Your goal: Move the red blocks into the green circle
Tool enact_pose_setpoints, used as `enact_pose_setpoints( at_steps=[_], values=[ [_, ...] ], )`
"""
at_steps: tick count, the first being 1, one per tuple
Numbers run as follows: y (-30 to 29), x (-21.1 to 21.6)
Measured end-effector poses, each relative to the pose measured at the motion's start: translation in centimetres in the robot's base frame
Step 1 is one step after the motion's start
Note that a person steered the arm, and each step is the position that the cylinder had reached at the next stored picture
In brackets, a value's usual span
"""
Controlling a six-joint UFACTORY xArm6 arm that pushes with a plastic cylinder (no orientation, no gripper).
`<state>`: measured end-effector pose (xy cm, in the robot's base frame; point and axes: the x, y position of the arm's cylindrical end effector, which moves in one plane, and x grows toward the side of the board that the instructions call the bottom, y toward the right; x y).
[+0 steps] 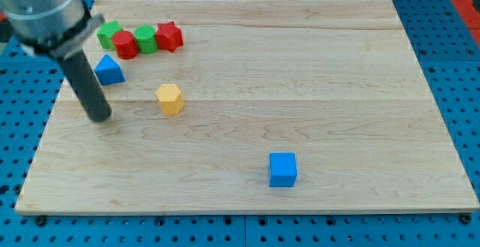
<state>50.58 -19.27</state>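
A red star block (170,36) and a red round block (124,44) lie at the view's top left, in a row with a green round block (145,39) between them and a green star-like block (109,32) at the left end. The four sit close together, seemingly touching. My tip (100,116) moves low over the board at the left, below a blue triangular block (109,70) and left of a yellow hexagonal block (170,98). It touches no block.
A blue cube (283,169) sits at the view's lower middle. The wooden board (315,82) lies on a blue perforated table (457,67). The arm's grey body (41,7) hangs over the top left corner.
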Motion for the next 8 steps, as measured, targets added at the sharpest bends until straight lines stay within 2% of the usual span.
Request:
enact_pose_setpoints(
  at_steps=[1, 2, 3, 4, 5, 6, 7, 8],
  values=[
    [13.4, 1.4],
    [15.4, -3.2],
    [5.1, -5.8],
    [11.6, -7.4],
    [18.4, -15.2],
    [12.6, -25.0],
    [3.6, -26.9],
    [3.5, -22.3]
  ],
)
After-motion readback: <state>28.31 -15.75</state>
